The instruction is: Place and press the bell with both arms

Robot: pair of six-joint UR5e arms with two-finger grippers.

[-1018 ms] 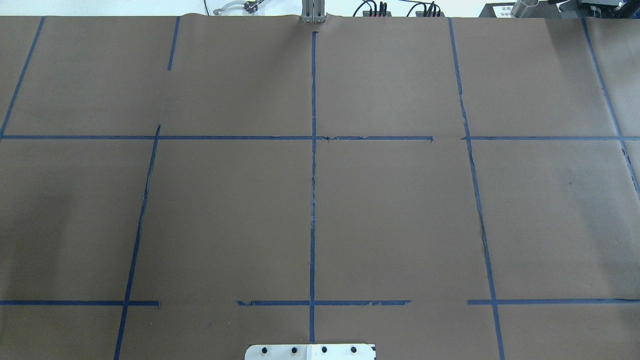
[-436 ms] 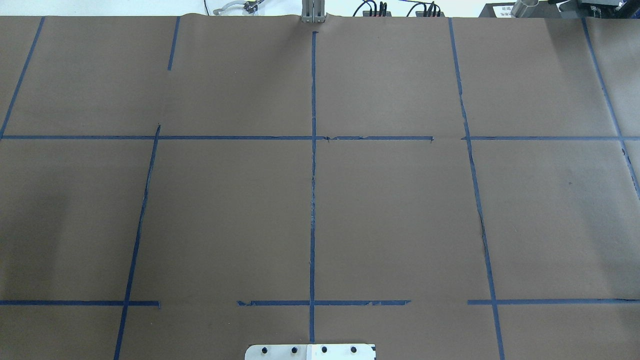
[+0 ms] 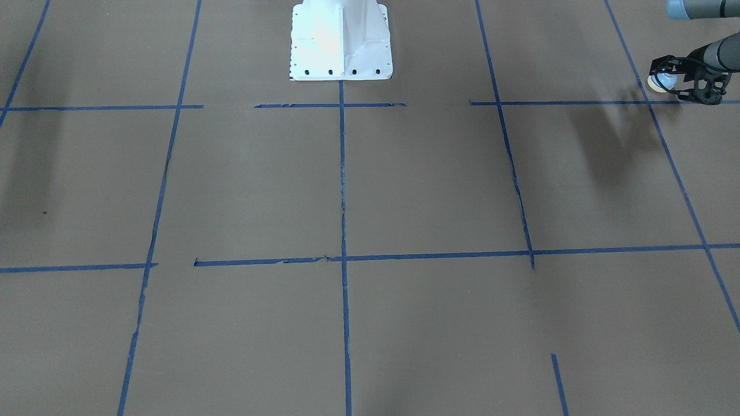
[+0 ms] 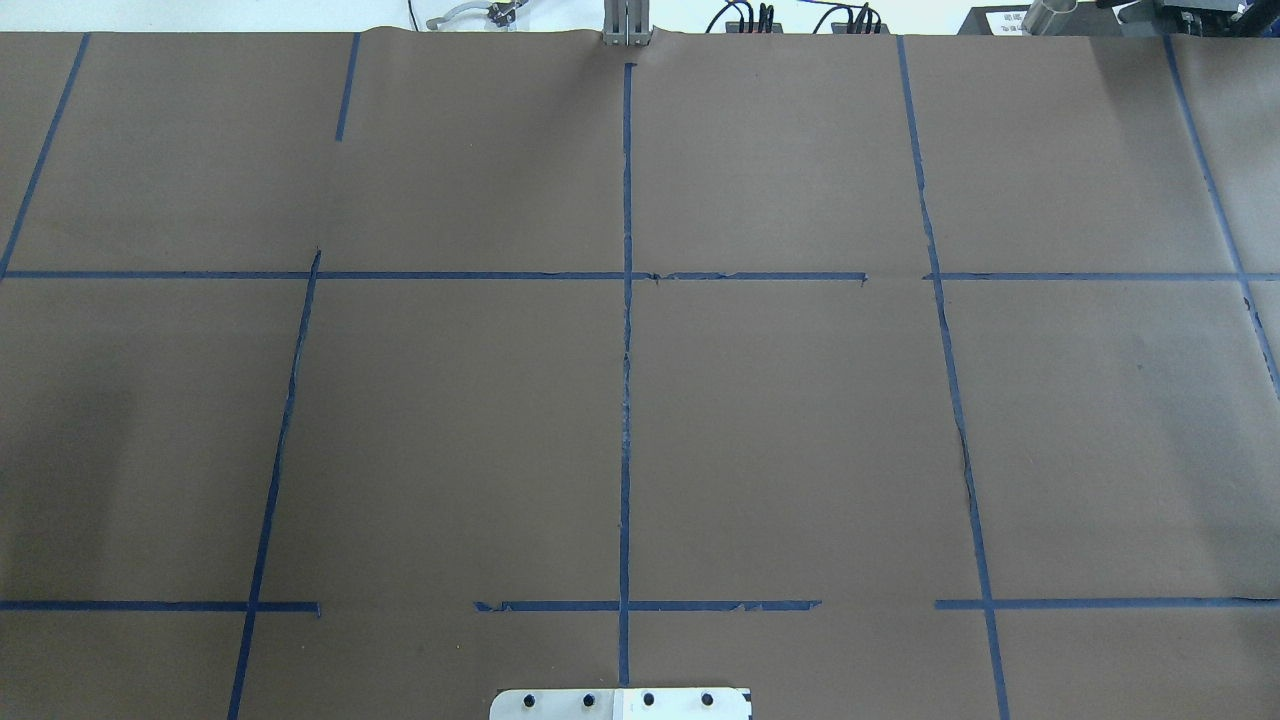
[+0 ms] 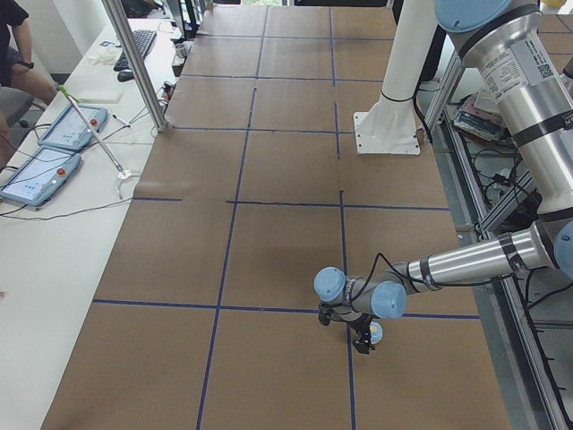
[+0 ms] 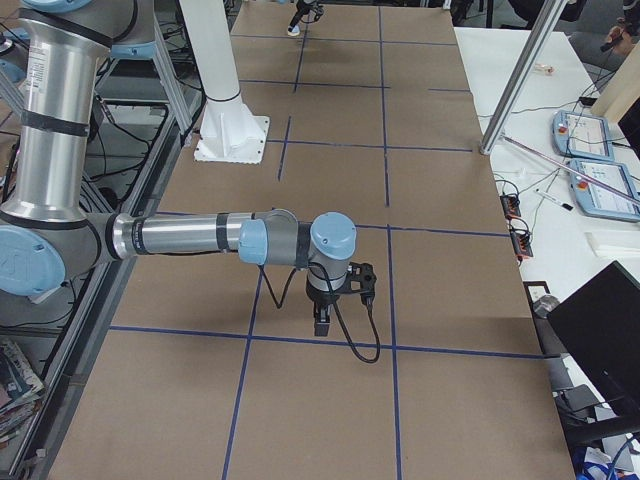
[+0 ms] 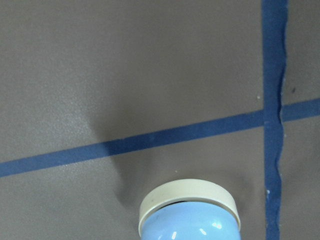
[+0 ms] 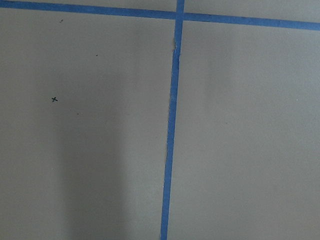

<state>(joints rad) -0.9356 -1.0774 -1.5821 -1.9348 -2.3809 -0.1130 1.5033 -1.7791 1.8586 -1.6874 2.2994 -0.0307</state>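
Note:
The bell (image 3: 661, 81), light blue with a cream base rim, sits between the fingers of my left gripper (image 3: 672, 82) at the far right of the front-facing view, tilted and low over a blue tape crossing. It fills the bottom of the left wrist view (image 7: 190, 215), cream rim away from the camera. The exterior left view shows the left gripper (image 5: 363, 339) with the bell (image 5: 376, 333) close to the table. My right gripper (image 6: 322, 322) shows only in the exterior right view, pointing down near a tape line; I cannot tell if it is open. The overhead view shows neither arm.
Brown paper (image 4: 800, 420) with a blue tape grid (image 4: 626, 400) covers the table. The white bolted pedestal (image 3: 341, 40) stands at the robot's side. A metal post (image 5: 134, 63), tablets (image 5: 40, 170) and a seated person (image 5: 18, 45) are along the far side.

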